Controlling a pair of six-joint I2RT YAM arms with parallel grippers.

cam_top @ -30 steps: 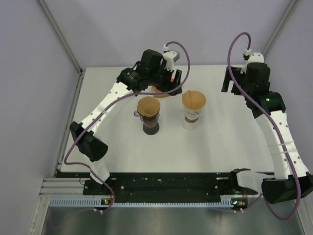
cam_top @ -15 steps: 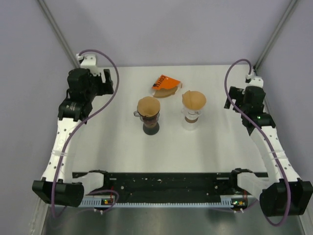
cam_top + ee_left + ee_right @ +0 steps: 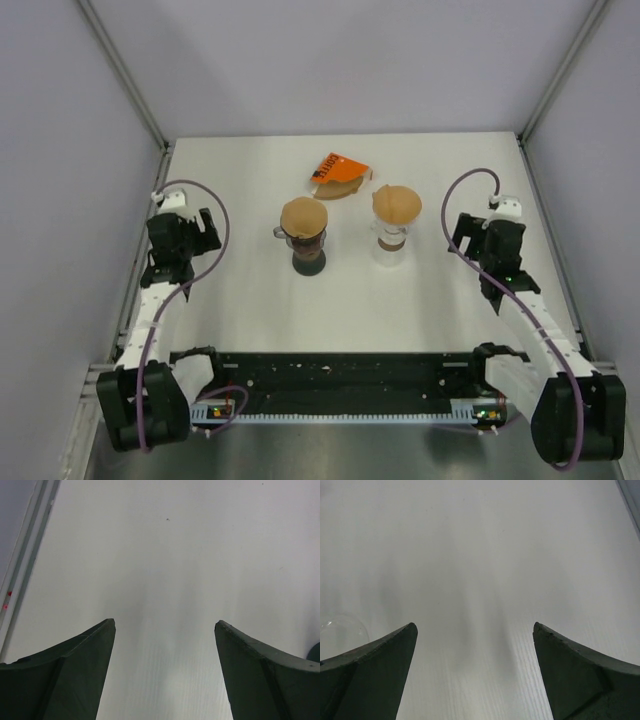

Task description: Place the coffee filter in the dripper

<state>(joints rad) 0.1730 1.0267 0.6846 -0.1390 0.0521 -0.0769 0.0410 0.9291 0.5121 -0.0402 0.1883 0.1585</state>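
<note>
Two drippers stand mid-table in the top view, each with a brown coffee filter in it: a dark one (image 3: 304, 233) on the left and a clear glass one (image 3: 396, 220) on the right. An orange filter pack (image 3: 337, 176) with brown filters lies behind them. My left gripper (image 3: 183, 232) is open and empty near the table's left edge. My right gripper (image 3: 480, 238) is open and empty at the right, apart from the glass dripper. In the left wrist view (image 3: 165, 625) and the right wrist view (image 3: 474, 626) the fingers stand wide apart over bare table.
The white table (image 3: 400, 300) is walled by grey panels on the left, back and right. A metal rail (image 3: 25, 565) runs along the left edge. A clear glass edge (image 3: 340, 630) shows at the left of the right wrist view.
Both arms have pulled back from the far part of the table towards the near edge. The left gripper left the filter pack area and swung to the left side. The drippers and pack stayed put.
</note>
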